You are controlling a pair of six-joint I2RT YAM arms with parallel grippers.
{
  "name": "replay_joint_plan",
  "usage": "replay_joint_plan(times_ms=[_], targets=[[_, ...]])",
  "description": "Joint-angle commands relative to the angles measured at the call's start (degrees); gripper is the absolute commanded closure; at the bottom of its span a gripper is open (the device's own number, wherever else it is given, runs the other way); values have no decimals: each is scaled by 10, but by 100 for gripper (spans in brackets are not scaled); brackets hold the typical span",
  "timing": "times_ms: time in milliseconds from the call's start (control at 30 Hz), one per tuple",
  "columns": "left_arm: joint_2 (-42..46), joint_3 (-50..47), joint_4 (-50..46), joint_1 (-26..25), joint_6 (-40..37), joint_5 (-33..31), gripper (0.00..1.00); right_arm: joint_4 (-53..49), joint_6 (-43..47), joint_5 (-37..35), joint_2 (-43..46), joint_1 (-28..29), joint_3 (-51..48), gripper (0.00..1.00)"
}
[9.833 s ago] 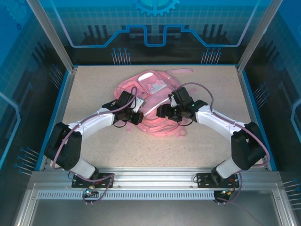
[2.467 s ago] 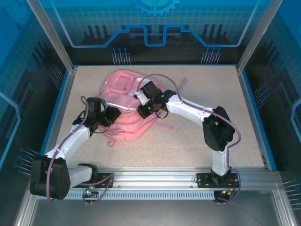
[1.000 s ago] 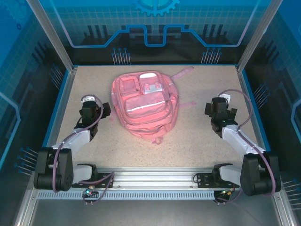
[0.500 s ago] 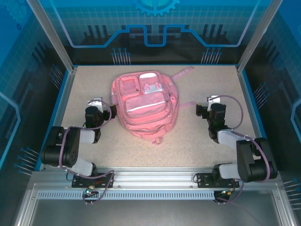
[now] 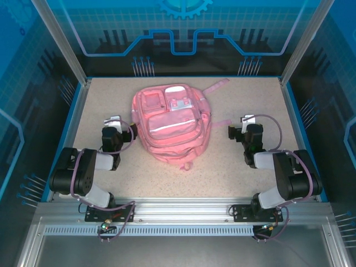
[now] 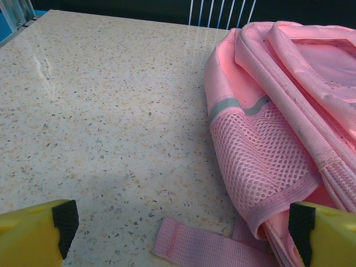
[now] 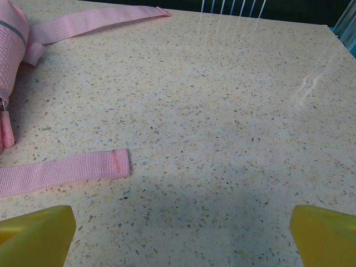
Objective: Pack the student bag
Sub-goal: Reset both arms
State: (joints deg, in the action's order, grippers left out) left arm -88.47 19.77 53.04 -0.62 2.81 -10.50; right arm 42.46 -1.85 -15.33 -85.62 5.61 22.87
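Observation:
The student bag [image 5: 169,123], a pink backpack with pale zip trim, lies flat at the table's middle, front pockets up. Its straps trail to the right [image 5: 216,87]. My left gripper [image 5: 125,133] rests low just left of the bag, open and empty. In the left wrist view the bag's mesh side pocket [image 6: 261,161] and a loose strap end [image 6: 203,247] lie just ahead of the open left gripper [image 6: 183,219]. My right gripper [image 5: 236,133] sits right of the bag, open and empty. In the right wrist view a strap end [image 7: 72,169] lies ahead-left of the right gripper [image 7: 183,231].
Speckled table [image 5: 245,167] with a blue raised rim on the left [image 5: 67,136] and right [image 5: 300,136]. Both arms are folded back near their bases. A small pink-and-white piece [image 5: 179,103] sits on the bag's upper front.
Both arms have folded back toward their bases, and the grippers have settled low beside the bag. The bag has not moved in the last second. Both grippers stay open.

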Motion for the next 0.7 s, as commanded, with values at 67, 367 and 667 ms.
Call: replay_joint_plan(times_ms=[67, 367, 667], targets=[[-4, 10, 18, -5, -14, -15, 1, 24, 2, 12, -2, -2, 10, 0], [-5, 13, 14, -9, -20, -17, 1, 23, 1, 12, -3, -2, 11, 0], [-6, 12, 14, -8, -18, -15, 1, 27, 3, 17, -2, -3, 7, 0]])
